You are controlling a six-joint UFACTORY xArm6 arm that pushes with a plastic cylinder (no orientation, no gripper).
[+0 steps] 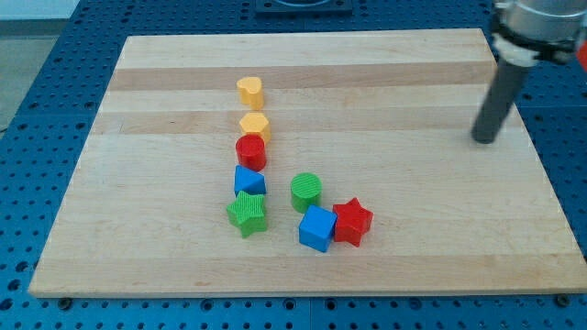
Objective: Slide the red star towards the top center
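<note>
My tip (pixel 483 139) sits way off at the view's right, touching nothing; the tool's just a bare rod. The red star (pixel 352 221) is down-left of it, probably touching the blue cube (pixel 317 228). It needs approaching from underneath.

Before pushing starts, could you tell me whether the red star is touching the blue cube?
Touching: the camera view shows red star pressed against blue cube, no board between them.

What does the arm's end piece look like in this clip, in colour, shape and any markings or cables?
My tip ends a straight, dark grey, round rod with a blunt end. Above it sits a wider black collar under a pale grey housing, cut off by the view's top right corner. No cables or markings show.
</note>
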